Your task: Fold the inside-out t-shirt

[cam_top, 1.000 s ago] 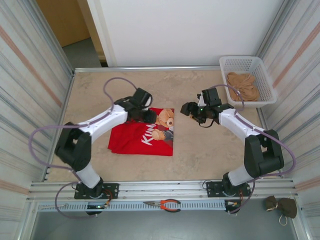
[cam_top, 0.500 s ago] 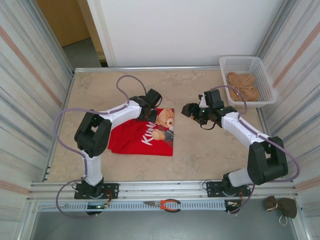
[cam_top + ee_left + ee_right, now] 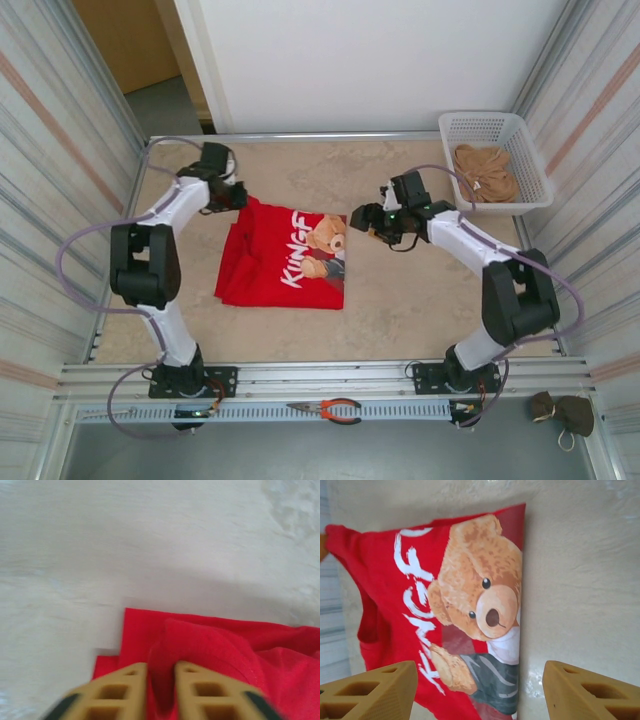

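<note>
The t-shirt point(image 3: 270, 265) lies on the tabletop point(image 3: 410, 300), left of centre. The left gripper point(image 3: 237, 196) is at its far left corner, and the right gripper point(image 3: 362, 219) is just beside its far right corner. A basket point(image 3: 482, 117) in the far right corner holds a cloth garment point(image 3: 487, 172). Pliers point(image 3: 331, 408) lie on the near rail point(image 3: 410, 412).

1. You are looking at a robot test cell in a lab or workshop, not a home.
2. Striped panel walls point(image 3: 60, 150) fence in your beige desk point(image 3: 400, 300).
3. Your left arm point(image 3: 145, 270) and right arm point(image 3: 515, 295) are bolted to an aluminium rail point(image 3: 330, 378), and pliers point(image 3: 330, 409) lie beside it.
</note>
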Available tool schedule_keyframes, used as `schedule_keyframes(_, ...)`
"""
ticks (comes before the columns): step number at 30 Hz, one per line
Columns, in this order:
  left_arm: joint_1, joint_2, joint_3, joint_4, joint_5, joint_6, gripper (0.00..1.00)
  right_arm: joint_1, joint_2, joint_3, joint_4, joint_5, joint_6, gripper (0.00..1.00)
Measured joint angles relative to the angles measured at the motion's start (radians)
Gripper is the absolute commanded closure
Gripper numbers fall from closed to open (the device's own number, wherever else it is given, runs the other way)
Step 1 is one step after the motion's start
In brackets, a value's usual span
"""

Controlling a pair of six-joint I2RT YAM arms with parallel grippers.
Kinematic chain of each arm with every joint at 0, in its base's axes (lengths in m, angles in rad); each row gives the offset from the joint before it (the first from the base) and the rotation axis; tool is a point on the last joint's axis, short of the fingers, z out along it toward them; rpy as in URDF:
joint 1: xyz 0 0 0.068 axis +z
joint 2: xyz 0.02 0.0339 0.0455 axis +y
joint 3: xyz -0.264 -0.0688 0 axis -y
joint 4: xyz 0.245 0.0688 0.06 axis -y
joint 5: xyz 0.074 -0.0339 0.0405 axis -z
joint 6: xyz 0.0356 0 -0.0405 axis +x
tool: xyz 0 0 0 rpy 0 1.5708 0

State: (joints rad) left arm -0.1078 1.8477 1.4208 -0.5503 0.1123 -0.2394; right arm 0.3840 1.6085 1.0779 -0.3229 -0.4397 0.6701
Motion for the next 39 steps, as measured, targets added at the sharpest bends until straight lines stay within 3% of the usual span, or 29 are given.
schedule_keyframes(4, 0.104, -0.004, -0.005, 0.017, 0.078, -0.022, 0.39, 0.039, 0.120, 0.079, -0.023, 0.010, -0.028, 0.34)
schedule_keyframes(9, 0.120, -0.146, -0.121, 0.042, 0.138, -0.077, 0.38, 0.059, 0.216, 0.151, -0.045, 0.027, -0.055, 0.34)
schedule_keyframes(13, 0.053, -0.363, -0.271, 0.074, 0.164, -0.154, 0.38, 0.059, 0.273, 0.209, -0.069, 0.039, -0.074, 0.34)
schedule_keyframes(17, -0.084, -0.550, -0.463, 0.154, 0.178, -0.271, 0.38, 0.059, 0.342, 0.284, -0.091, 0.050, -0.090, 0.35)
schedule_keyframes(22, -0.154, -0.606, -0.691, 0.245, 0.163, -0.425, 0.38, 0.059, 0.433, 0.376, -0.122, 0.050, -0.106, 0.38)
schedule_keyframes(25, -0.124, -0.603, -0.803, 0.267, 0.131, -0.497, 0.38, 0.059, 0.486, 0.422, -0.133, 0.051, -0.106, 0.51)
schedule_keyframes(29, -0.081, -0.555, -0.851, 0.283, 0.113, -0.552, 0.38, 0.059, 0.525, 0.435, -0.139, 0.058, -0.099, 1.00)
schedule_keyframes(34, -0.076, -0.421, -0.769, 0.313, 0.120, -0.562, 0.40, 0.037, 0.493, 0.369, -0.108, 0.096, -0.068, 1.00)
schedule_keyframes(39, -0.077, -0.199, -0.543, 0.298, 0.151, -0.495, 0.40, -0.031, 0.299, 0.097, -0.051, 0.165, 0.003, 1.00)
